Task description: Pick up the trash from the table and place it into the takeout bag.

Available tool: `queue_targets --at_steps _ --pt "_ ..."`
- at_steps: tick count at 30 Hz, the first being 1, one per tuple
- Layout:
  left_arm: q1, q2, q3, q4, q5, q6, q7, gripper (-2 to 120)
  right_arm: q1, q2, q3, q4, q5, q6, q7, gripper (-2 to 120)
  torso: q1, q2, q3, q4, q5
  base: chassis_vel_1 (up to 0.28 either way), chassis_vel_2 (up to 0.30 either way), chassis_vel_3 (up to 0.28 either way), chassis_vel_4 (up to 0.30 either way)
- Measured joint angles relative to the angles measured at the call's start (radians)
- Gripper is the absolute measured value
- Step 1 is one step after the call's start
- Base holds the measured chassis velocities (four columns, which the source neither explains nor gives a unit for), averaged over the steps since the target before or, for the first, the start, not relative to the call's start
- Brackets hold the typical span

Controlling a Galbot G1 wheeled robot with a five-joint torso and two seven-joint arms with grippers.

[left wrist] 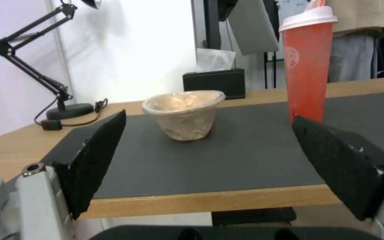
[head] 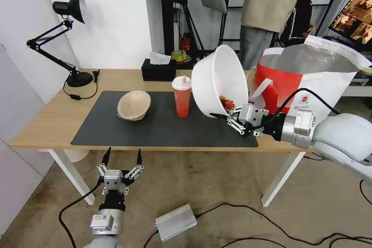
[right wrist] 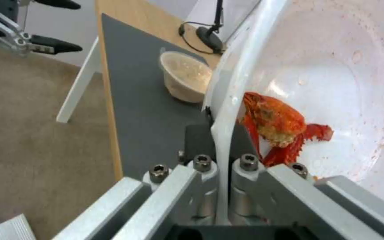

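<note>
A large white bowl (head: 217,79) with red food scraps (right wrist: 276,120) hangs steeply tilted above the right part of the dark mat (head: 162,128). My right gripper (head: 226,116) is shut on its lower rim (right wrist: 222,133). The white-and-red takeout bag (head: 306,77) stands open just right of the bowl, showing its foil lining. A red cup (head: 181,99) with lid and straw stands upright mid-mat, also seen as the red cup (left wrist: 306,66). The beige pulp bowl (head: 133,104) sits left of it. My left gripper (head: 122,155) is open, low in front of the table (head: 50,116) edge, with its fingers (left wrist: 96,160) facing the beige bowl (left wrist: 184,115).
A black tissue box (head: 158,70) and a black desk lamp (head: 73,46) stand along the table's far side. A silver box (head: 176,221) and cables lie on the floor in front. People stand behind the table near the bag.
</note>
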Motion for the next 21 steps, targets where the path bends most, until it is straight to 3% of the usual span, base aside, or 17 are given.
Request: queue_targets --at_steps 21 --pt "-0.017 0.009 0.014 0.025 -0.004 -0.002 0.003 100 -0.025 -0.156 0.135 0.011 0.054 0.0 -0.094 0 0.0 0.0 0.0 0.0 0.0 0.0 0.0 0.0 0.0"
